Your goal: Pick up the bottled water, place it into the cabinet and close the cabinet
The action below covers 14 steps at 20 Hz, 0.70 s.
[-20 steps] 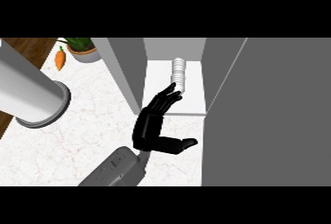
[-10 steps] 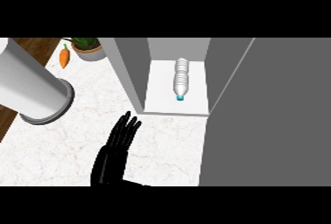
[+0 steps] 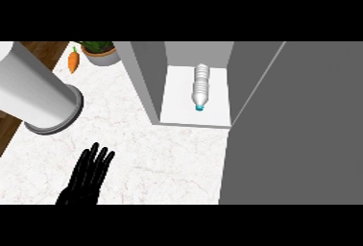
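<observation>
Since half a second ago the view has tipped a little, so the bottle (image 3: 200, 88) sits slightly further right in frame; it has not moved on its shelf. It lies on its side on the white floor of the cabinet (image 3: 145, 81), blue cap toward the front edge, clear ribbed body pointing inward. Nothing touches it.

Grey flat panels form the cabinet's walls, and its door (image 3: 297, 129) stands open as a broad grey slab filling the right of the view, its far edge cut off by the frame.

Well apart from the bottle, at lower left, one black hand (image 3: 88, 176) hangs over the counter (image 3: 156, 153) with fingers straight and spread, holding nothing. Its wrist is cut off at the lower edge, and which hand it is cannot be told from the view alone; compared with before it shows a bit further left and lower.

White marbled stone makes up the counter. On its left stands a large pale cylinder (image 3: 35, 93) with a flared rim, partly cropped. Behind it lie a carrot (image 3: 73, 59) and a potted plant (image 3: 101, 52), the plant's top cut off.
</observation>
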### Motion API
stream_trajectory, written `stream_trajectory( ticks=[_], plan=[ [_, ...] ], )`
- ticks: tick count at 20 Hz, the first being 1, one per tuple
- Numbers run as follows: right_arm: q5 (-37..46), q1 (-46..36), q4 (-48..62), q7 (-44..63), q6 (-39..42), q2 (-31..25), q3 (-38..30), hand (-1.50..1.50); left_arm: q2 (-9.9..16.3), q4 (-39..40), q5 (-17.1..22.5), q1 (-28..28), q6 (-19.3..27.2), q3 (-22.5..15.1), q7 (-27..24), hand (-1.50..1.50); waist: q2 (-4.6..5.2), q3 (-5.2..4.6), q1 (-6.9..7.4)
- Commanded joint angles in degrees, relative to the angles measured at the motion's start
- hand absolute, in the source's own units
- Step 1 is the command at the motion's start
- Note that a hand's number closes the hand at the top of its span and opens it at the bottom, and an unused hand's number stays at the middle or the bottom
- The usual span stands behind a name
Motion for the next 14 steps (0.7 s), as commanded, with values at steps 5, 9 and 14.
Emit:
stream_trajectory(
  ticks=[5, 9, 14],
  plan=[
    [9.12, -6.82, -10.23, 13.48, -2.79, 0.65, 9.79, 1.5, 10.67, -4.15, 2.77, 10.29, -9.54, 5.16, -6.18, -1.5, 0.72, -0.14, 0.49],
    [5.43, -11.99, -8.45, 20.1, -3.91, 2.47, 13.0, 1.5, 15.98, -5.29, 4.01, 13.65, -14.8, 8.28, -8.62, -1.5, 1.36, -0.08, 1.99],
    [4.85, -22.32, -5.69, 22.68, -2.65, 2.4, 12.96, 1.5, 17.96, -5.5, 4.43, 14.54, -17.43, 9.41, -9.15, -1.5, 1.73, -0.2, 4.35]
  ],
)
